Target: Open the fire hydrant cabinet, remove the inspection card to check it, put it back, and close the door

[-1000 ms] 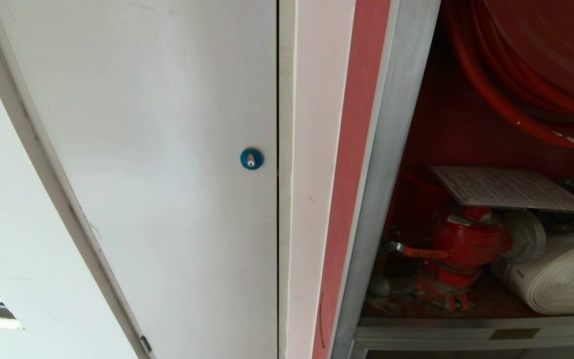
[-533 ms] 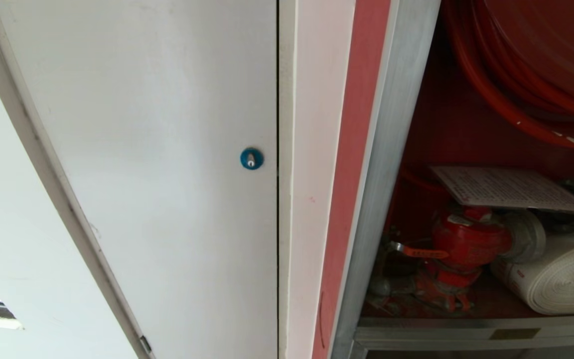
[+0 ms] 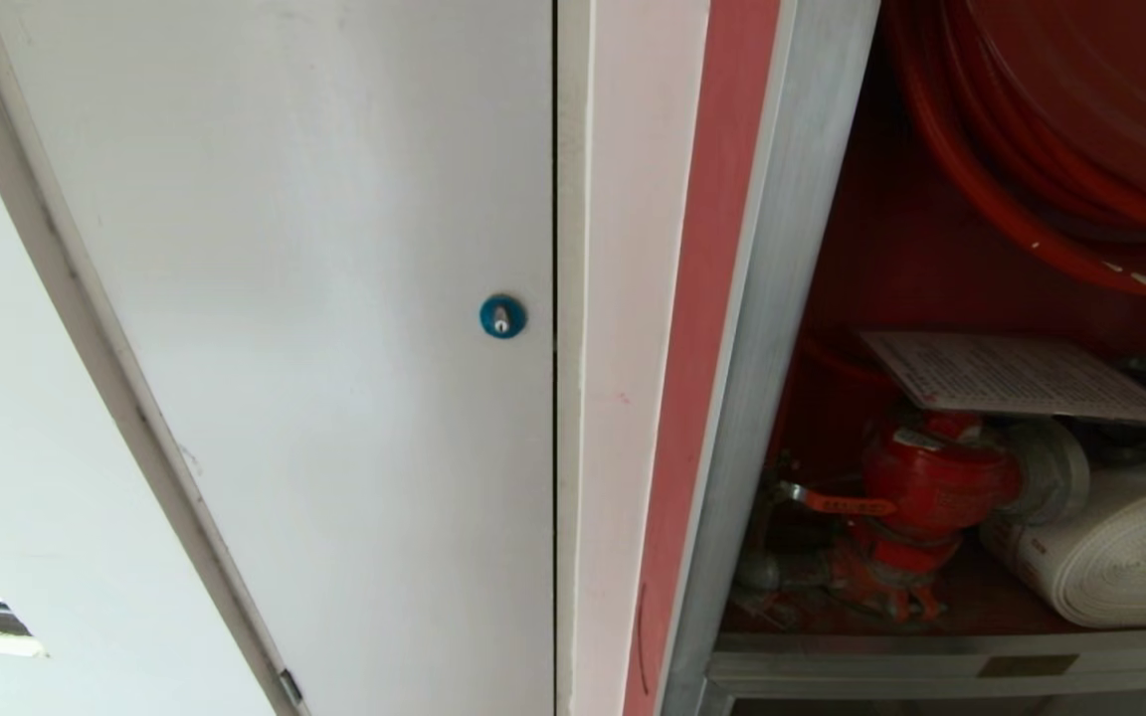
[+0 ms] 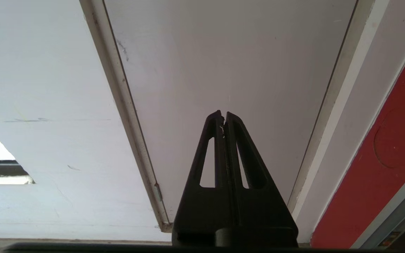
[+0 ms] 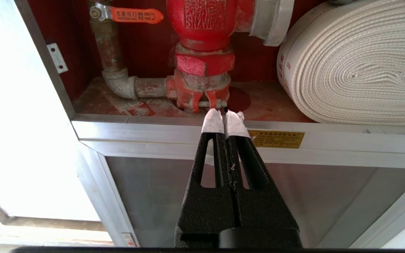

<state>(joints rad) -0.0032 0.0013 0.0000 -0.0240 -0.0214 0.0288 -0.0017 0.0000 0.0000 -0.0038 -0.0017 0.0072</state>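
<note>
The fire hydrant cabinet stands open at the right of the head view, silver-framed and red inside. The inspection card lies flat on top of the red valve, next to the white rolled hose and under the red hose reel. The cabinet's door is out of view. My right gripper, tips wrapped in white tape, is shut and empty in front of the cabinet's lower frame rail, just below the valve. My left gripper is shut and empty, facing the white panel door.
A plain white door with a blue round lock fills the left of the head view. Below the cabinet's shelf rail sits a grey panel. An orange lever handle sticks out beside the valve. The hose roll fills the shelf's right side.
</note>
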